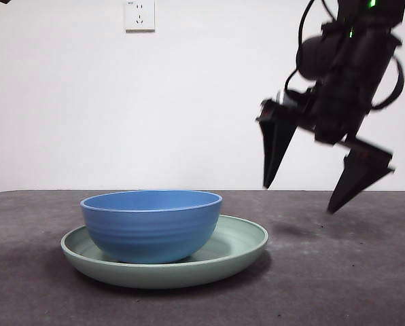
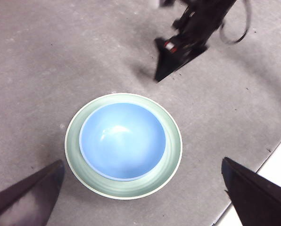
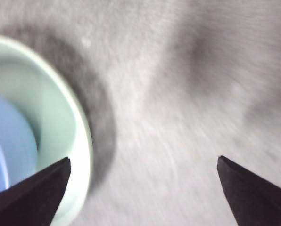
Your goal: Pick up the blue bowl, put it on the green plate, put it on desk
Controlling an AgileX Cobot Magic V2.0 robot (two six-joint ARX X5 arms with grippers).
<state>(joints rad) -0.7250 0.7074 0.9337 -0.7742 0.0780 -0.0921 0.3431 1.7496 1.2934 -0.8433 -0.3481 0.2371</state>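
Sitting on the plate: bowl nested, both grippers empty

Spreading across every view is the desk (image 1: pixel 352 285), dark grey-brown and mottled, meeting a white wall (image 1: pixel 189 102) at the back; a white socket (image 1: pixel 139 15) is mounted high on that wall. On the desk rests the plate (image 1: pixel 240 248), pale green and wide, its rim flat and level; the bowl (image 1: pixel 151 227) stands upright inside it, touching it, set toward one side so that more green shows on the other; from above, the left wrist view shows the plate (image 2: pixel 173 155) ringing the bowl (image 2: pixel 122 140) all round, and the bowl holds nothing. The right gripper (image 1: pixel 311 187) hangs tilted above the desk beside the plate, clear of it, jaws spread wide and nothing between them; its wrist view is blurred, with the plate's edge (image 3: pixel 60 122) and a slice of the bowl (image 3: pixel 8 141) near one jaw and bare desk (image 3: pixel 178 117) between the two; a faint shadow lies on the desk beneath it. The left gripper (image 2: pixel 140 197) is high over the bowl and plate, jaws released and wide apart, touching neither; in the front view only a black tip (image 1: pixel 2 1) shows at a top corner.
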